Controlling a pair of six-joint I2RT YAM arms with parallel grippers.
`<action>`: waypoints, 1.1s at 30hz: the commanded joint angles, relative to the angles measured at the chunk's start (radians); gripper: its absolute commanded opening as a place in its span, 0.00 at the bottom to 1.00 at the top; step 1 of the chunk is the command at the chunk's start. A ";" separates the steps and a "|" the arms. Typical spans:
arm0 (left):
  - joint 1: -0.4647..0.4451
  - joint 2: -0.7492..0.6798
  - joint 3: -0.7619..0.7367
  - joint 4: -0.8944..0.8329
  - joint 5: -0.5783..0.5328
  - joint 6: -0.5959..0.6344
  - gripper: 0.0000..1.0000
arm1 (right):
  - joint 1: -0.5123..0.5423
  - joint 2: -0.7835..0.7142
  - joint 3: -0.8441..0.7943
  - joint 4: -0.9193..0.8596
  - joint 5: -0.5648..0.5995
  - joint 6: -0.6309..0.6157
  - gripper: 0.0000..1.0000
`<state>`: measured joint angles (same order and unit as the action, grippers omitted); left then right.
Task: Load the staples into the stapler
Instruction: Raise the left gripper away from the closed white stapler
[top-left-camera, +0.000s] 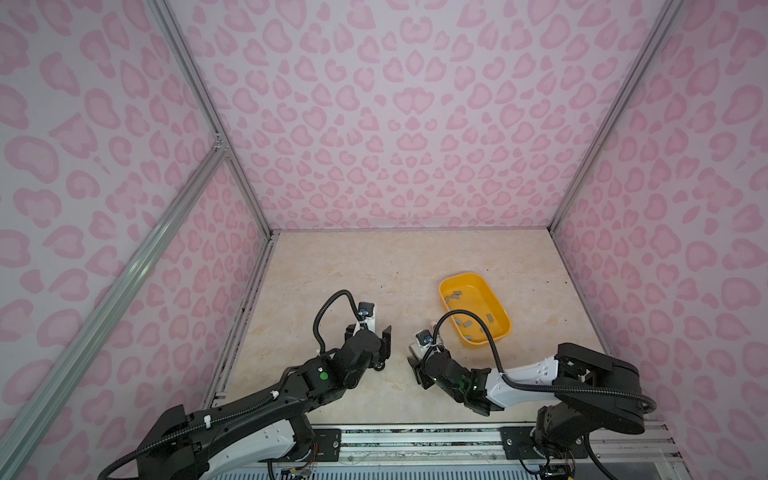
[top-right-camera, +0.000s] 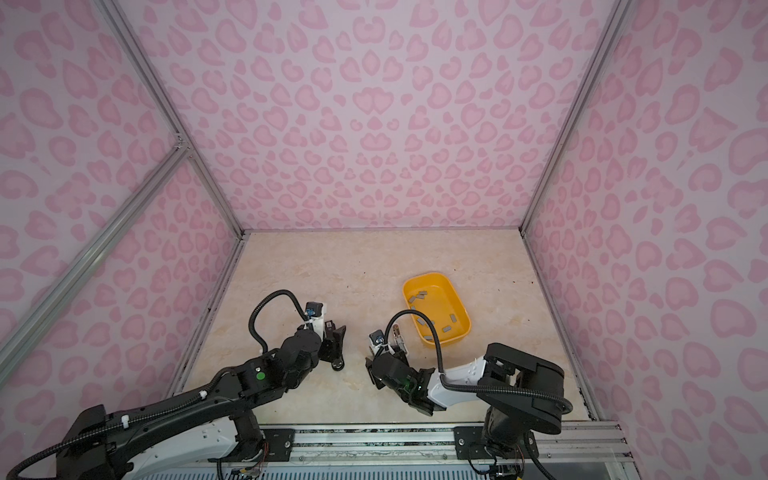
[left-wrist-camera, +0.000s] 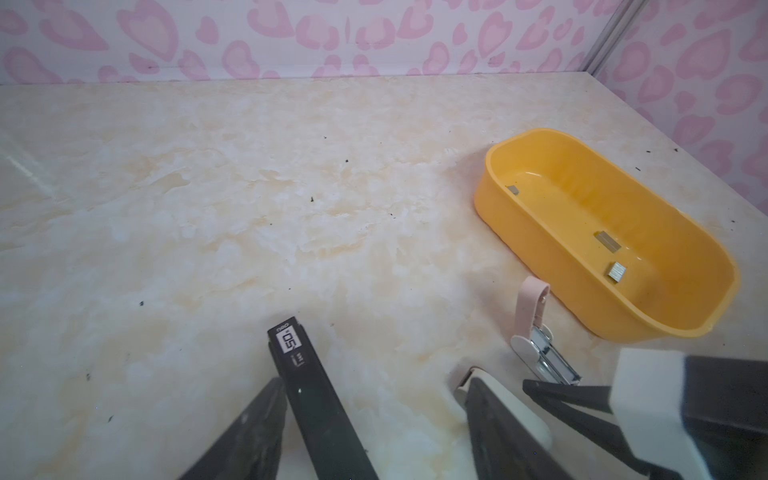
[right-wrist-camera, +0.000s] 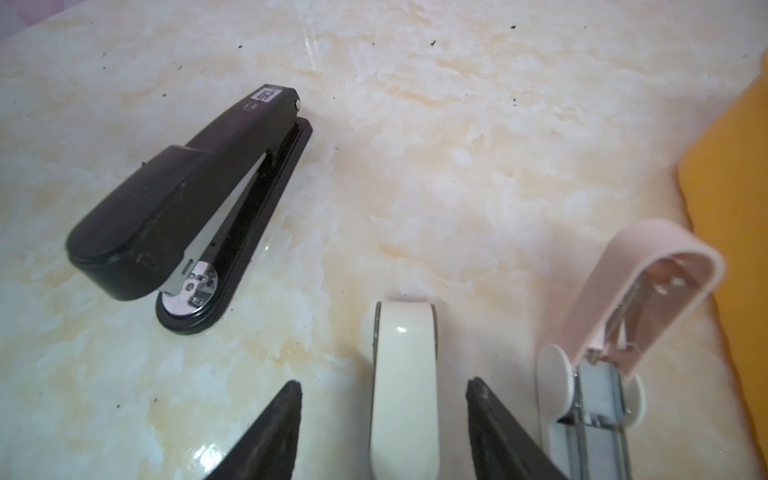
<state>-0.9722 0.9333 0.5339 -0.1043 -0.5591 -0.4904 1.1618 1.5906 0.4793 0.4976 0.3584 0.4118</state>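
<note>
Yellow tray (top-left-camera: 461, 275) (top-right-camera: 424, 274) is set on the marble-pattern table (top-left-camera: 353, 270), right of centre. About a dozen grey staples (top-left-camera: 455, 296) (top-right-camera: 417, 296) are scattered flat on its floor, mostly near the far and near ends. Their long axes are turned in mixed directions. Only three strips are seen past the tray's wall in the left wrist view (left-wrist-camera: 616, 272).

The tray is placed beyond the right gripper (right-wrist-camera: 384, 382) and to its right, not touched. It is well apart from the left gripper (left-wrist-camera: 378, 378) (top-left-camera: 384, 353).

Right gripper: fingers are spread either side of the cream stapler (right-wrist-camera: 405, 386), with a gap seen on both sides and nothing clamped. Left gripper: fingers are spread too. The black stapler (left-wrist-camera: 307, 395) is lying on the table well below them.

Pink stapler (right-wrist-camera: 623, 311) (left-wrist-camera: 534, 328) is parked just beside the tray's near end, outside the right gripper's span. Its lid is swung up and tilted away, and the metal magazine rail (right-wrist-camera: 598, 415) is exposed. The rail's long axis runs roughly parallel to the cream stapler, with the free end turned toward the right arm. Whether the rail is loaded cannot be told.

Black stapler is lying flat and closed (right-wrist-camera: 187, 208), angled away from the other two.
</note>
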 joint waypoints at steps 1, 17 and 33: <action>0.003 -0.048 0.015 -0.208 -0.072 -0.077 0.70 | -0.001 0.033 0.004 0.040 -0.004 0.020 0.55; 0.007 -0.218 -0.046 -0.265 -0.079 -0.127 0.76 | 0.060 0.245 0.234 -0.031 0.116 0.114 0.32; 0.007 -0.144 -0.019 -0.239 -0.058 -0.122 0.77 | 0.057 -0.019 0.080 -0.045 0.142 0.135 0.60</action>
<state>-0.9642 0.7734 0.4980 -0.3645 -0.6174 -0.6083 1.2209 1.6146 0.5938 0.4637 0.4561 0.5339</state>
